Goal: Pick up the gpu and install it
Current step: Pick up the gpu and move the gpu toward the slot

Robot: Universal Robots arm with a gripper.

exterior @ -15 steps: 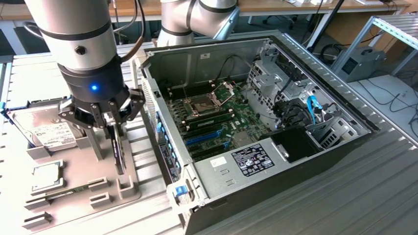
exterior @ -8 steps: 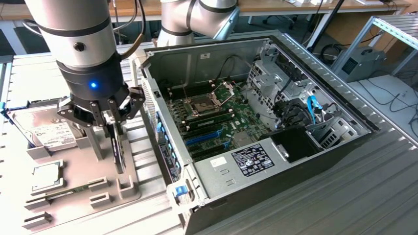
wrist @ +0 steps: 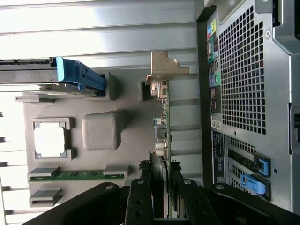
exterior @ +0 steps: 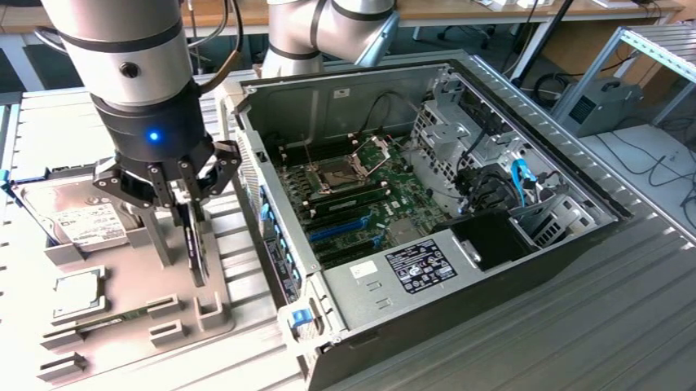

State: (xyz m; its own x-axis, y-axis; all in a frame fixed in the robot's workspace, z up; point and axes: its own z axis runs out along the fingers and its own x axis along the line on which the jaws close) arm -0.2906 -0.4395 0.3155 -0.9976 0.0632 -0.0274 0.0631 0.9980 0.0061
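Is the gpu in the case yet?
No, the gpu stands on edge over the tray, outside the case, clamped in the gripper.

Exterior high oblique; wrist close, downward; shared parts tray [exterior: 136, 281]

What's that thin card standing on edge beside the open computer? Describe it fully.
The gpu is a thin flat card, seen edge-on: dark body with small components, a metal bracket at one end. It stands upright on its long edge at the grey tray, and the gripper is closed on its top edge.
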